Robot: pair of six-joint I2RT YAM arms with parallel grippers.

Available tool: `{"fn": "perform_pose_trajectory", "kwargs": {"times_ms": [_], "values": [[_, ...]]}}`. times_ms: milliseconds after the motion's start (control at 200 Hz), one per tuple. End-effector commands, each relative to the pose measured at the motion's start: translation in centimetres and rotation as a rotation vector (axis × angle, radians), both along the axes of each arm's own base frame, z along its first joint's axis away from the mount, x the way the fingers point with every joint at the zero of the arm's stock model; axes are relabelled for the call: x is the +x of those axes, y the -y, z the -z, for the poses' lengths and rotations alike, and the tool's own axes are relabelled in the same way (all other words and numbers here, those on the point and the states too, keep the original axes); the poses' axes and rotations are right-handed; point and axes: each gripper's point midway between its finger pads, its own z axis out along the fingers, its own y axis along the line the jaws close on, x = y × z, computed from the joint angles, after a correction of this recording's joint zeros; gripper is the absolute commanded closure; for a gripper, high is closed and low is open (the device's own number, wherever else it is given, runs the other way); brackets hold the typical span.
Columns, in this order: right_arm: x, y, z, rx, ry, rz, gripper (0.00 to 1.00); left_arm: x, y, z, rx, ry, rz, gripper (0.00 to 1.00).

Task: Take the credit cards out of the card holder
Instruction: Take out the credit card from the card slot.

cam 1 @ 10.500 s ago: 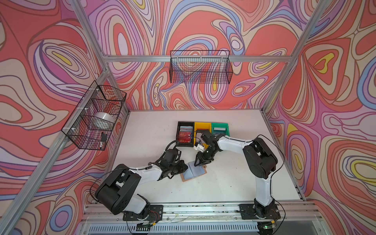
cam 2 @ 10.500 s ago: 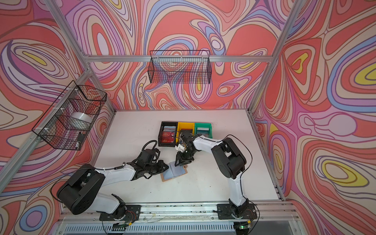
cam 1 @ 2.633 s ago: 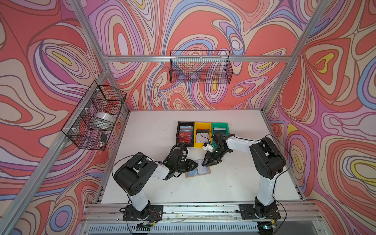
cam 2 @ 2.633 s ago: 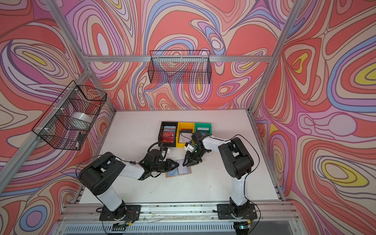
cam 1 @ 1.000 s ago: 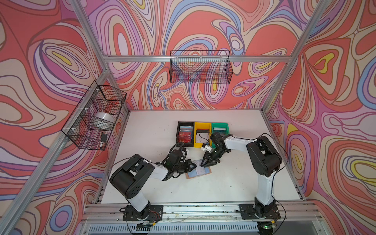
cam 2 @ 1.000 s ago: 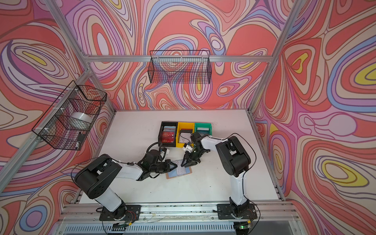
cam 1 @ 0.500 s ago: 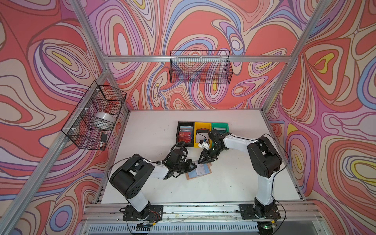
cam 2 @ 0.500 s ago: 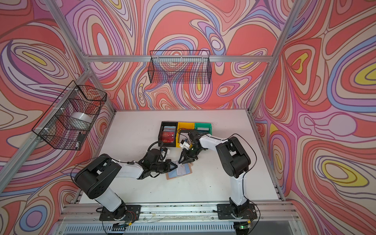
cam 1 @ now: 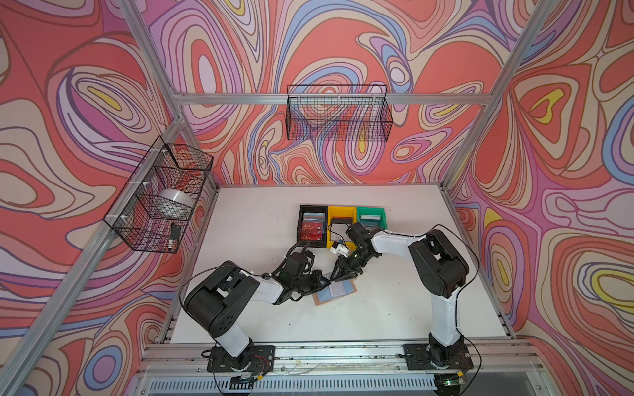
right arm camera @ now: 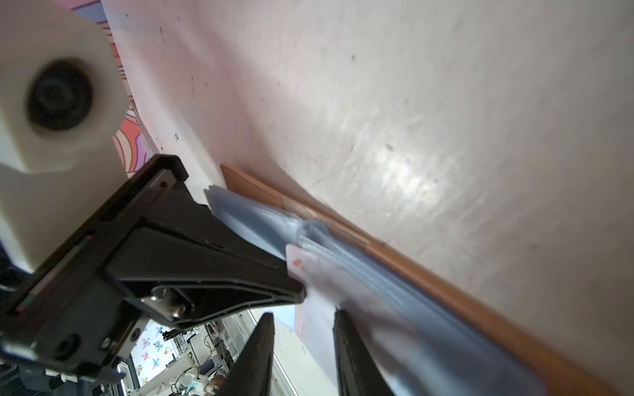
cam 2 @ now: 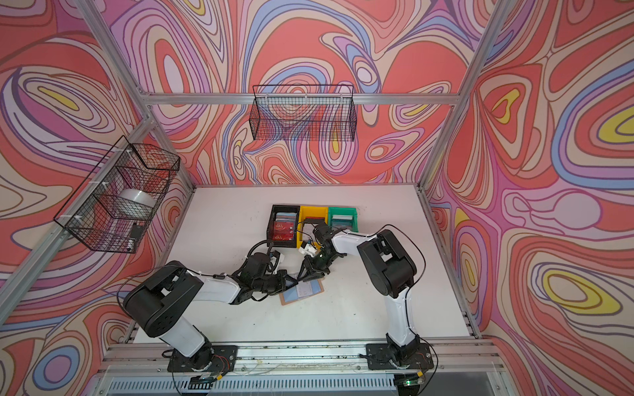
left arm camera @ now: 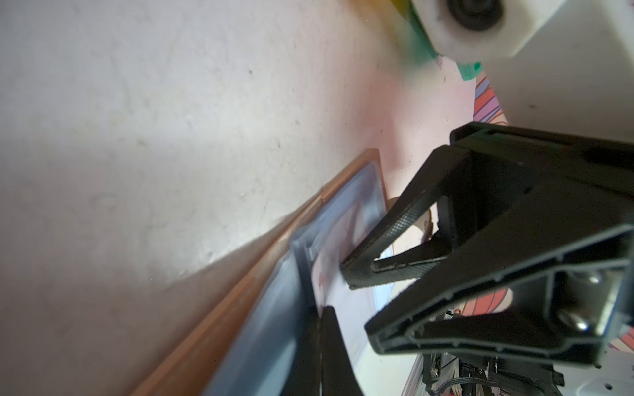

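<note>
The tan card holder [cam 1: 320, 301] [cam 2: 286, 301] lies open on the table, its bluish sleeve pages [left arm camera: 274, 308] [right arm camera: 394, 274] facing up. A white credit card [right arm camera: 302, 271] [left arm camera: 339, 298] with a small red mark sticks partly out of a sleeve. My left gripper [cam 1: 325, 280] [left arm camera: 320, 343] is shut, its tips pressed on the sleeve's edge beside that card. My right gripper [cam 1: 338, 274] [right arm camera: 303, 343] stands open over the card from the far side, one finger [right arm camera: 346, 343] resting on it. More cards lie in the bins behind.
Black [cam 1: 313, 206], yellow [cam 1: 341, 208] and green [cam 1: 370, 208] bins stand in a row just behind the grippers; red cards [cam 1: 312, 228] fill the black one. Wire baskets [cam 1: 157, 199] [cam 1: 338, 115] hang on the left and back walls.
My left gripper has shifted slightly rightward over the open holder, nearer the right gripper. The right gripper has stayed almost in place.
</note>
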Motion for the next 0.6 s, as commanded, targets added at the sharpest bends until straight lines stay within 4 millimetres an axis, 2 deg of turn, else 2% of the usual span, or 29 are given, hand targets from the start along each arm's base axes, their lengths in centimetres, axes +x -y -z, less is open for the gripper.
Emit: {"fn": "perform_pose_trajectory", "kwargs": {"times_ms": [0,205,596], "values": [[-0.5,1.6,2.7,-0.104,-0.020,0.011,0.67,-3.1,-3.2,4.5,0.151,-0.165,-0.035,1.00],[-0.2,1.6,2.2,-0.100,-0.010,0.016,0.67,-3.6,-3.6,4.6,0.166,-0.180,-0.029,0.98],[0.2,1.4,1.4,-0.095,0.001,0.011,0.67,-3.9,-3.7,4.7,0.164,-0.183,-0.021,0.88]]}}
